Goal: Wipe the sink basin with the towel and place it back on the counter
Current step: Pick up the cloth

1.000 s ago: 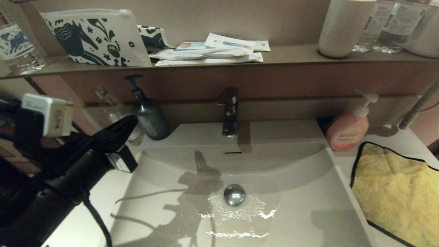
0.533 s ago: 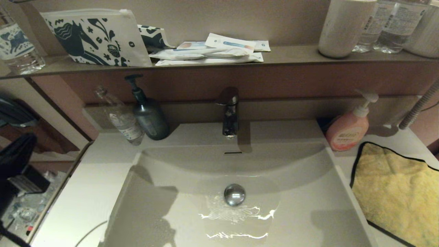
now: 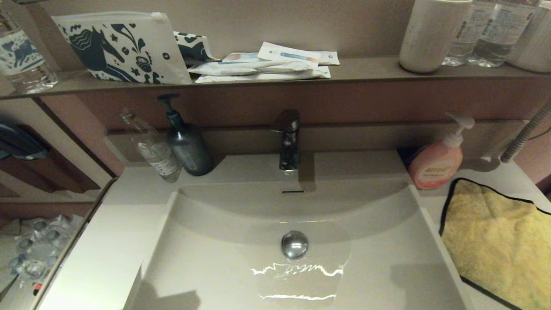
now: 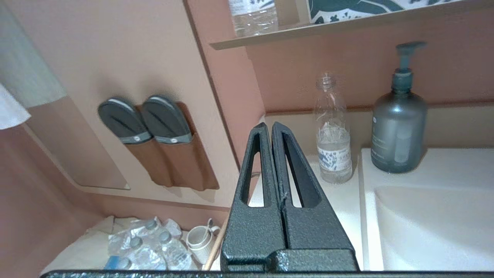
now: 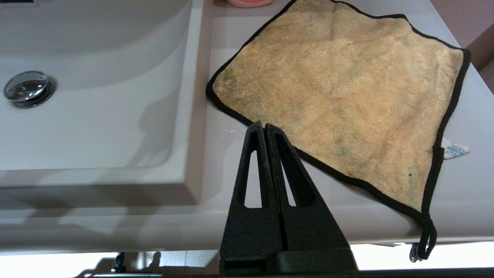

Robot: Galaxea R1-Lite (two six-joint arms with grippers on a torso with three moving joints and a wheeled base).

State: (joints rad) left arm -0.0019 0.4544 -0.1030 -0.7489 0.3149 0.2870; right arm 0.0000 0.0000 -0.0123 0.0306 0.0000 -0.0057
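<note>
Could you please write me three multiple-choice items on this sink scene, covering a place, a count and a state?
1. Where does the towel lie?
A. in the sink basin
B. on the counter to the right of the basin
C. on the brown shelf

2. How many pump bottles stand behind the basin?
A. one
B. two
C. four

3. How are the right gripper's fingers?
A. shut, holding nothing
B. shut on the towel
C. wide open

Answers:
1 B: it lies spread flat on the counter beside the sink basin.
2 B: a dark pump bottle and a pink pump bottle.
3 A: the right gripper has its fingers pressed together, empty, by the towel's edge.
</note>
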